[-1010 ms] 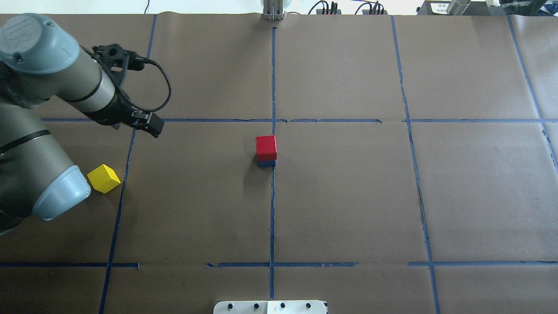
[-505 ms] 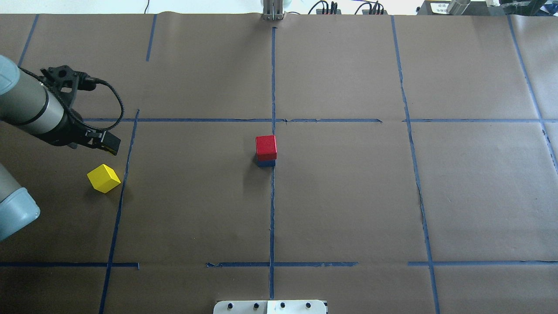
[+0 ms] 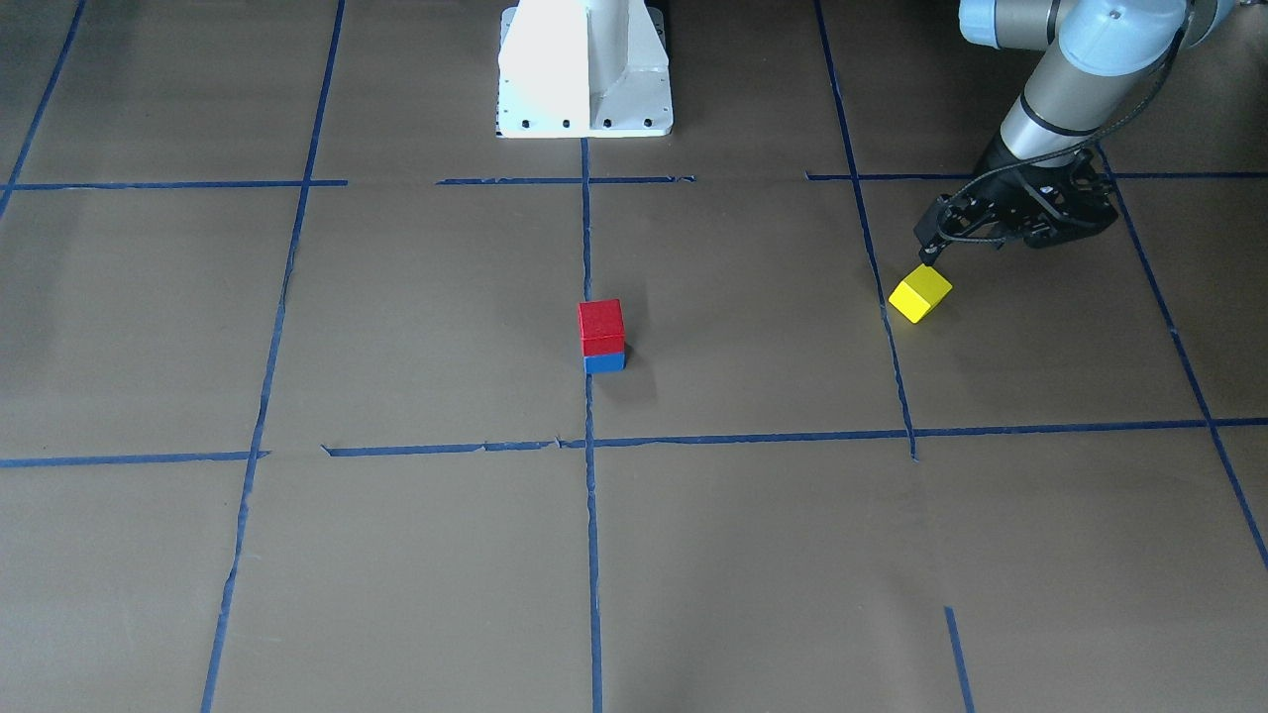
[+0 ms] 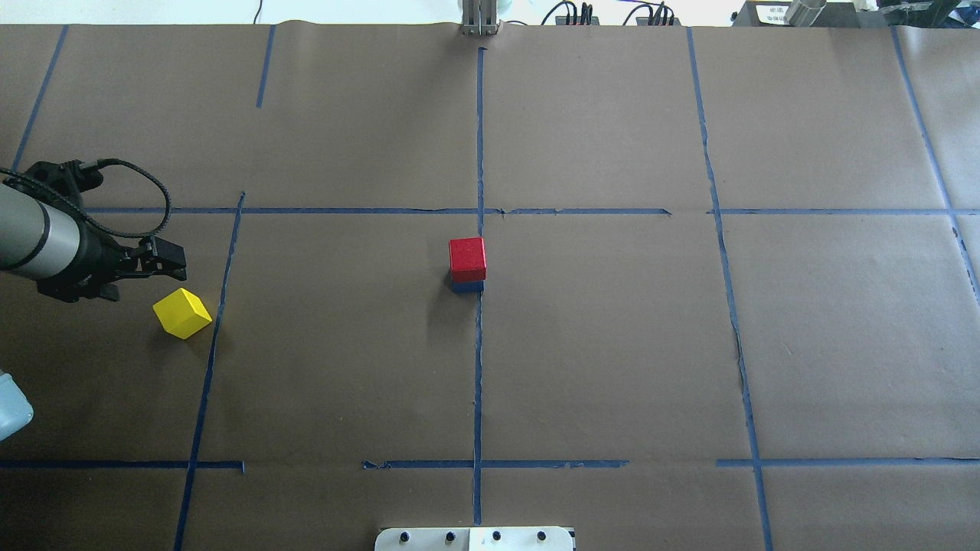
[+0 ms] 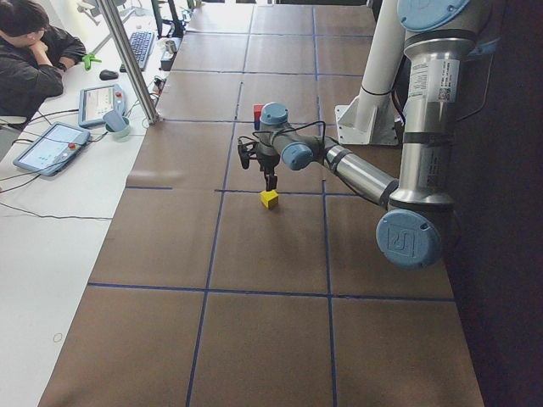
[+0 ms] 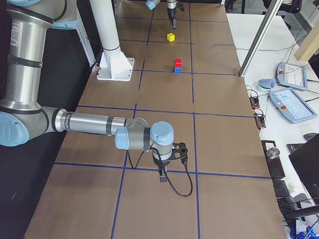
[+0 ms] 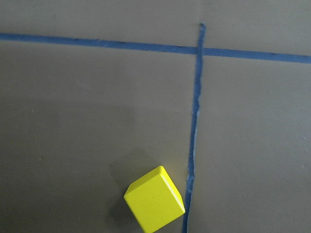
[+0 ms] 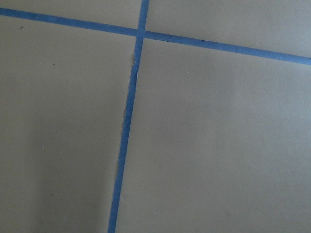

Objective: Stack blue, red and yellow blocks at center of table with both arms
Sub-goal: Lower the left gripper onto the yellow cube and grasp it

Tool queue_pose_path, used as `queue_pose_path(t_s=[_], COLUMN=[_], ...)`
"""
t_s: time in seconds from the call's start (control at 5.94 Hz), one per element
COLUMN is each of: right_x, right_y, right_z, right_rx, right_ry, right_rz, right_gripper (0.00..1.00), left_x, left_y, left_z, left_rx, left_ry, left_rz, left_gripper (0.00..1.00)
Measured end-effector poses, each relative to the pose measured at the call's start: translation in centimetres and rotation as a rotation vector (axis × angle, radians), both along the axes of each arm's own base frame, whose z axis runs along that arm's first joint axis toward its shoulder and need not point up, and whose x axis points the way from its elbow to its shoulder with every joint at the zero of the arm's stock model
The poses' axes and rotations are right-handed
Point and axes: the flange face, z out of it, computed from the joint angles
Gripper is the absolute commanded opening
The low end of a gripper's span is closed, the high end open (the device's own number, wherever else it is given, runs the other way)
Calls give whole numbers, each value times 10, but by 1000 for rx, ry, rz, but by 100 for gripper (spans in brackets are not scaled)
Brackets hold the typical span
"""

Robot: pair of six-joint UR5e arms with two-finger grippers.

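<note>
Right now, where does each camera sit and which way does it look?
Front-facing: across the table, facing the base; left claw.
Overhead: behind the base, facing forward-down; left arm.
Exterior left: left end; left arm near.
Exterior right: right end; right arm near.
Left wrist: down on yellow block; no claw.
Right wrist: down on paper; no claw.
Front-facing and overhead share the red block.

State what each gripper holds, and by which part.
Nothing is held. The left gripper hovers beside the yellow block, which lies free on the table. The right gripper is far from every block.
</note>
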Motion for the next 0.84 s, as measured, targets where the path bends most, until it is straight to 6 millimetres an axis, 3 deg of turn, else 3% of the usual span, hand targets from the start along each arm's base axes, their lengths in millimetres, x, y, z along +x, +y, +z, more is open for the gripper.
queue_pose_path(t_s=[0.34,0.84], right_x=[0,0], right_y=[1,1], right_z=[2,5], right_rx=[-4,-7], right_ry=[1,2], right_rz=[-2,-3], right_gripper=[100,100], left_x=[30,55], left_y=[2,8], left_z=[24,42], left_rx=[-8,-24], left_ry=[9,-15], left_rz=[-41,-8], left_gripper=[100,97])
